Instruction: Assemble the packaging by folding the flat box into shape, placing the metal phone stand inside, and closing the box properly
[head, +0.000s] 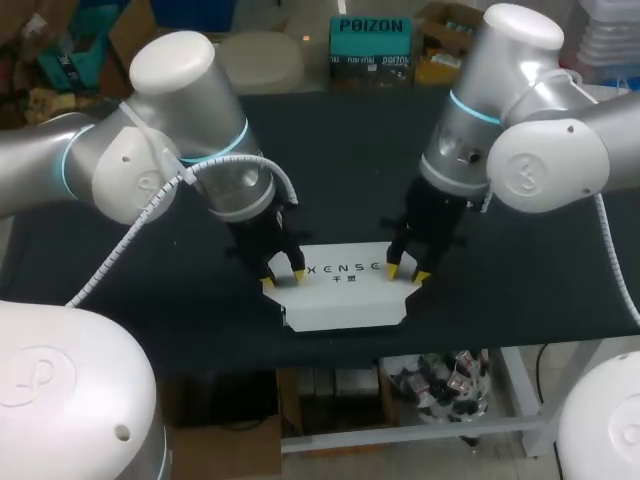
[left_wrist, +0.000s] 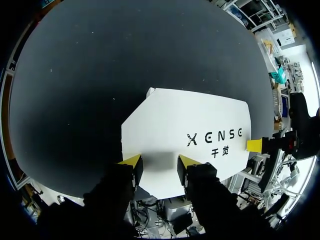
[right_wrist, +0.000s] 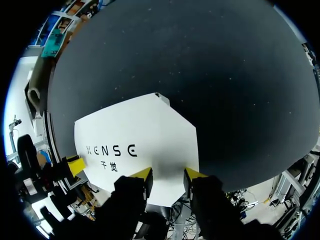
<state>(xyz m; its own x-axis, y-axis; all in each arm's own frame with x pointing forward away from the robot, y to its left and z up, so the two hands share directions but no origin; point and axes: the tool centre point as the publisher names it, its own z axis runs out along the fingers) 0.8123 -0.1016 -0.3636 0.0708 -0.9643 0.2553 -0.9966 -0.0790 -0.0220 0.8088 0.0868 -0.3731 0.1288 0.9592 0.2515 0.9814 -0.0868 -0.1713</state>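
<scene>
A flat white box (head: 345, 300) with dark lettering lies unfolded on the black table, close to its front edge. My left gripper (head: 283, 278) stands over the box's left end, its yellow tips apart and down at the cardboard. In the left wrist view the box (left_wrist: 190, 120) spreads ahead of the open left gripper (left_wrist: 159, 165). My right gripper (head: 405, 273) is at the box's right end, also open. From the right wrist the box (right_wrist: 135, 130) lies ahead of the right gripper (right_wrist: 167, 175). No metal phone stand is visible.
The black table (head: 340, 170) stretches back behind the box. Its front edge (head: 450, 345) runs just in front of the box. Both arms' thick links hang over the table's left and right sides.
</scene>
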